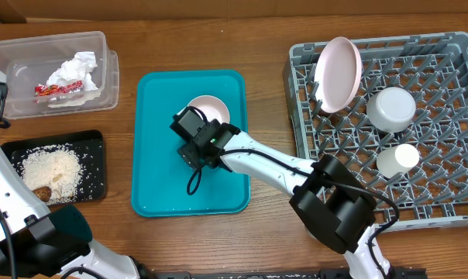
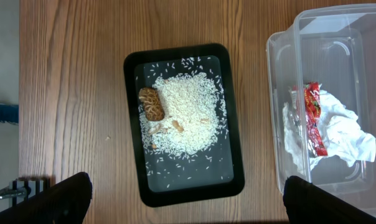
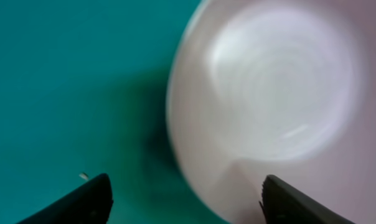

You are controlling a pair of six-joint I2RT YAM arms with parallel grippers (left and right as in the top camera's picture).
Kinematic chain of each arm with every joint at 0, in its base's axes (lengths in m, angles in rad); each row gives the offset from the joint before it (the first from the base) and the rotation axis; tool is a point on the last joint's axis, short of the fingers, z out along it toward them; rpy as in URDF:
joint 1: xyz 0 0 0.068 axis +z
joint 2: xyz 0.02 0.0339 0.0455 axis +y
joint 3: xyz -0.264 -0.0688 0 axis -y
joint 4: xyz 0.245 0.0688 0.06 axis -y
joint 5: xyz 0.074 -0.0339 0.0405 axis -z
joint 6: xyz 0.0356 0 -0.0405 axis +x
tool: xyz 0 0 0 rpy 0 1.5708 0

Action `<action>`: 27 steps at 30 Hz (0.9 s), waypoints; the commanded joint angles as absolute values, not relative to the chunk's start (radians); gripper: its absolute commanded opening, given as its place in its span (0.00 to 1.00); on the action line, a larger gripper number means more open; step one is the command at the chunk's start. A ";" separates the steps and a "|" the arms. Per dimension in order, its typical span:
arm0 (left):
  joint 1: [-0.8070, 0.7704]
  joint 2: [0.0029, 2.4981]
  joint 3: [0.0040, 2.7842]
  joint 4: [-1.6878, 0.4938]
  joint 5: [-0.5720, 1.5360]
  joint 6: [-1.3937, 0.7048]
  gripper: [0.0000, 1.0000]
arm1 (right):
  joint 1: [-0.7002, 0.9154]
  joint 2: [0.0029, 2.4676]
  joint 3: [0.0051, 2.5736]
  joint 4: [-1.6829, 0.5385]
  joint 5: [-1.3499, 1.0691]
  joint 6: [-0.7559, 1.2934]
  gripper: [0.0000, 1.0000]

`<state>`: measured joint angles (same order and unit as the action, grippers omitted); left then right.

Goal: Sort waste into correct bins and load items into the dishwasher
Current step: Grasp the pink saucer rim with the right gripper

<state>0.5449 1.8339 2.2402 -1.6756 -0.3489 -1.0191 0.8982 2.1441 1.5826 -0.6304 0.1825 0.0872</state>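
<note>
The small pink dish (image 1: 212,107) sits on the teal tray (image 1: 160,186). My right gripper (image 1: 194,122) hovers low over its near edge, open and empty; in the right wrist view the fingers (image 3: 185,199) straddle the dish's rim (image 3: 269,93). The pink plate (image 1: 336,74), the pale bowl (image 1: 390,107) and the white cup (image 1: 397,159) stand in the grey dish rack (image 1: 451,209). The clear tub (image 1: 106,74) holds the napkin (image 2: 343,130) and the red wrapper (image 2: 315,118). The black tray (image 2: 135,124) holds rice (image 2: 188,112) and a brown lump (image 2: 152,103). My left gripper (image 2: 185,205) is open and empty above the table's left side.
A single rice grain (image 3: 83,176) lies on the teal tray beside the dish. The right arm's black cable (image 1: 194,182) hangs over the tray. Bare wooden table (image 1: 265,31) lies between the teal tray and the rack.
</note>
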 commanded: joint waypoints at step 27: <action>0.541 1.843 2.245 -1.675 -0.365 -1.036 1.00 | 0.936 2.160 1.780 -0.931 0.156 0.107 0.42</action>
